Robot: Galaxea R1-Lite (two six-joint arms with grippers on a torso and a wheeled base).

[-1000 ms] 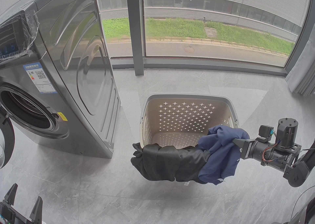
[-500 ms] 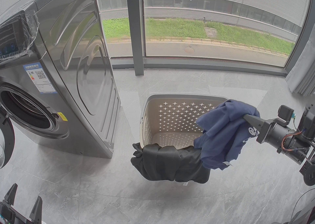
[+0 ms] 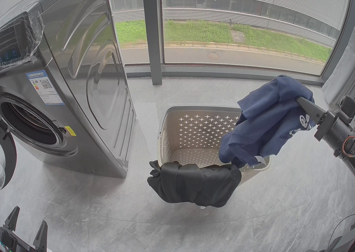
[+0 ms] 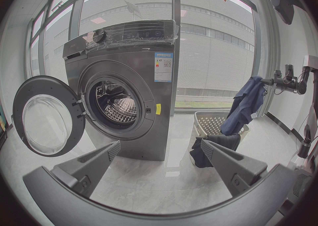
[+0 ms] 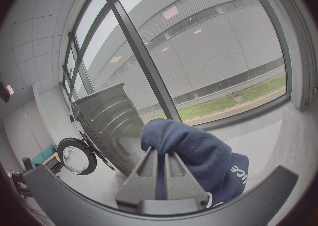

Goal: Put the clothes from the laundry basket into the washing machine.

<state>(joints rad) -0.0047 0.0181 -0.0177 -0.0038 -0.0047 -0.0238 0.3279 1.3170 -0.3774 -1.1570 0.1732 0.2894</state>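
Navy shirt [image 3: 270, 119] hangs from right gripper [image 3: 300, 99], fingers closed on it, above basket's [image 3: 207, 109] right rim. Black garment [image 3: 194, 184] lies draped over near rim. Step: carry to washer [image 3: 92, 79]; next likely needs a leftward swing to the opening. Left gripper [image 3: 27, 218] fingers spread, empty. Left wrist view shows drum [image 4: 116, 104] face-on, door open; head view shows it obliquely.

Three viewpoints: one overhead, two wrist-mounted.
The head view looks steeply down on the washing machine [image 3: 92, 79] and laundry basket [image 3: 207, 109]. The left wrist view sits well above the floor and faces the machine's front across the left gripper [image 4: 159, 143]. The right wrist view is raised, close behind the navy garment [image 5: 195, 150], and faces the window [image 5: 215, 54]. All three views include the machine.
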